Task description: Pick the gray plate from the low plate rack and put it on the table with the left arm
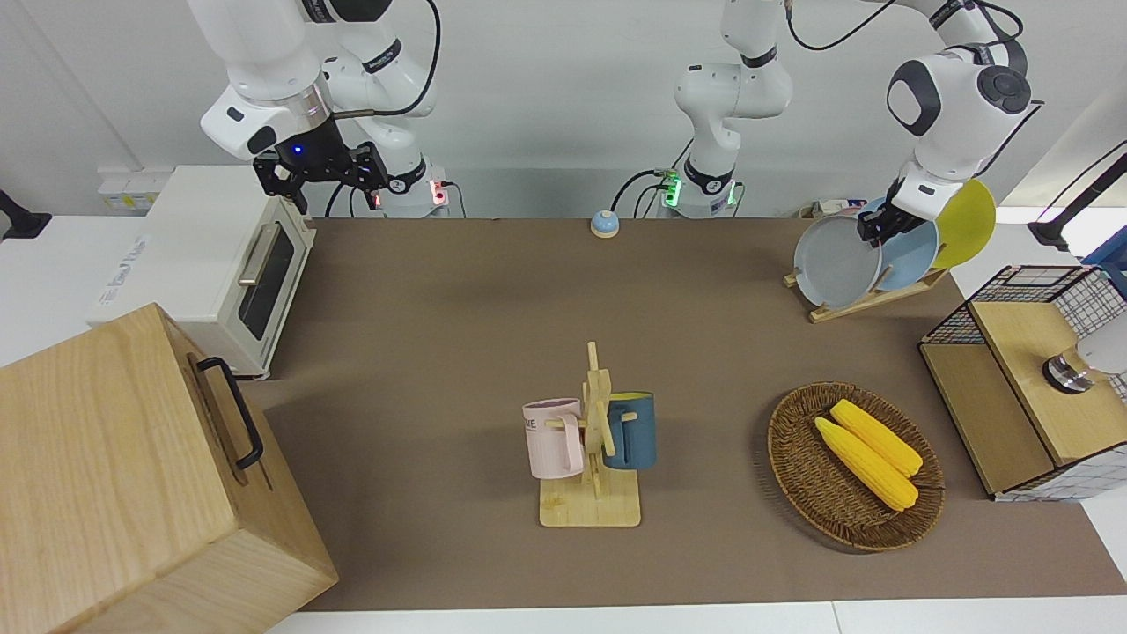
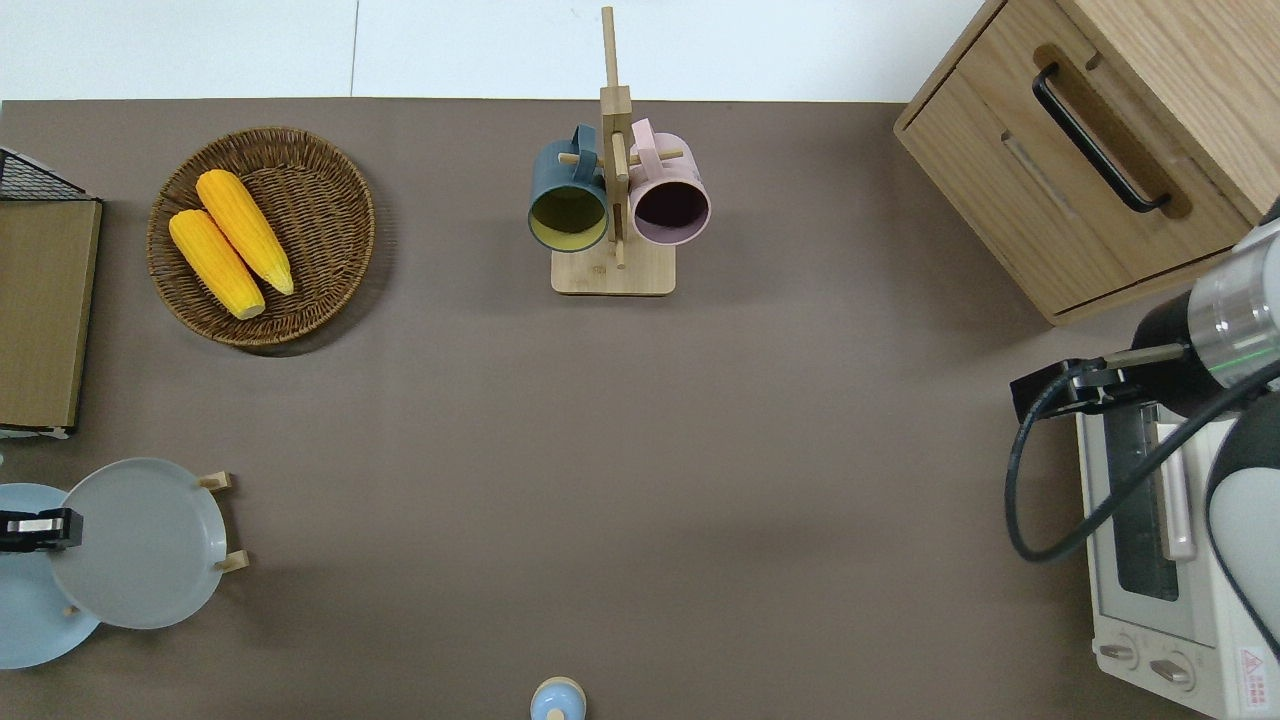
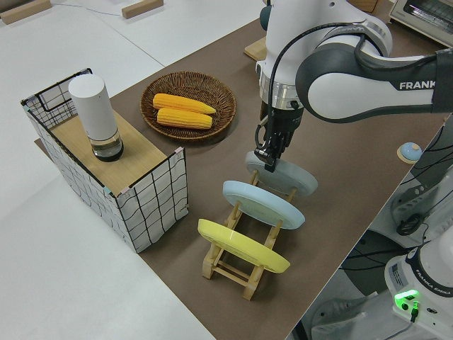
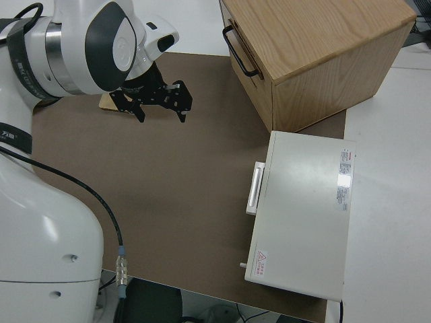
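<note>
dial: 12 o'clock pointing away from the robots, centre of the table [image 2: 640, 450] as the hub

right gripper [image 1: 321, 172]: parked, fingers spread wide, nothing in them

bell [image 2: 557, 698]: small blue thing at 6 o'clock, right at the robots' edge, not in the way

low plate rack [image 1: 867, 299]: down at about 8 o'clock, three plates leaning in the slots

gray plate [image 2: 140, 545]: in the rack's end slot, the one toward the table's middle, tilted, light blue plate [image 1: 911, 255] next in line, yellow plate [image 1: 968, 220] after that

left gripper [image 3: 267, 157]: on the gray plate's upper rim, fingers narrow and pinched on it as far as the side view shows

step in hand: looks like grasp made, lift not yet done, bottom edge of the plate sitting between the pegs

next move: probably straight up along the peg slant to free the edge without scraping the blue plate, then swing toward 3 o'clock of the rack, level out, set down flat on bare brown

watch out: thin rim grip, could pivot while tilting flat

basket [image 2: 262, 236]: 10 o'clock, two corn cobs, well apart from the rack

mug tree [image 2: 612, 200]: 12 o'clock, far edge, no concern
</note>
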{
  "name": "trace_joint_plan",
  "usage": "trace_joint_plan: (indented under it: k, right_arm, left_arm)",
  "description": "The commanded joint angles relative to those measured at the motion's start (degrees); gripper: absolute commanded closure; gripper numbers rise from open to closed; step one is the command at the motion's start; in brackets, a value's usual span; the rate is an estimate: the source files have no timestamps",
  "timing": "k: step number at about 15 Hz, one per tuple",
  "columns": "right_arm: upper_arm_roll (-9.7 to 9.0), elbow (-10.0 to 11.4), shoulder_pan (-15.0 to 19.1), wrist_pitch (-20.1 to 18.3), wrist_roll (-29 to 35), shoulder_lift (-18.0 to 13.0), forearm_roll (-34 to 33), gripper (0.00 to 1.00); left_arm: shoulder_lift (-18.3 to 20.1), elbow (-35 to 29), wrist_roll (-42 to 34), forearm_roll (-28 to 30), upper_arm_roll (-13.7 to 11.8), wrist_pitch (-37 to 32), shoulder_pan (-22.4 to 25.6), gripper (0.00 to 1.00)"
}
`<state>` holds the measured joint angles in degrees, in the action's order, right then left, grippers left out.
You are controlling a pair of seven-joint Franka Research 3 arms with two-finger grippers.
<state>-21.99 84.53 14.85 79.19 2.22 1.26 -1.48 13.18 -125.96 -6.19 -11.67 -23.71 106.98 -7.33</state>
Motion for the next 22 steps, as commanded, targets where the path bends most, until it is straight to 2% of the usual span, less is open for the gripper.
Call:
trace_joint_plan:
  k: [1, 8, 17, 22]
  right_arm:
    - [-1.21, -0.4, 1.3, -0.6, 0.7, -0.1, -0.4, 0.017]
    - [-1.13, -0.3, 1.3, -0.6, 0.7, -0.1, -0.4, 0.017]
    - [-1.21, -0.4, 1.3, -0.7, 0.7, -0.1, -0.4, 0.017]
    - [-1.21, -0.4, 1.3, -0.6, 0.7, -0.1, -0.4, 0.017]
  left_arm:
    - [1.9, -0.5, 1.0, -0.4, -0.8, 0.2, -1.8, 0.98]
    - [2.0, 3.6, 0.8, -0.5, -0.7, -4.0, -1.9, 1.00]
    - [2.0, 13.3, 1.2, -1.4, -0.2, -13.9, -3.1, 1.00]
    - [2.6, 18.0, 4.3, -1.3, 3.5, -20.0, -3.2, 1.00]
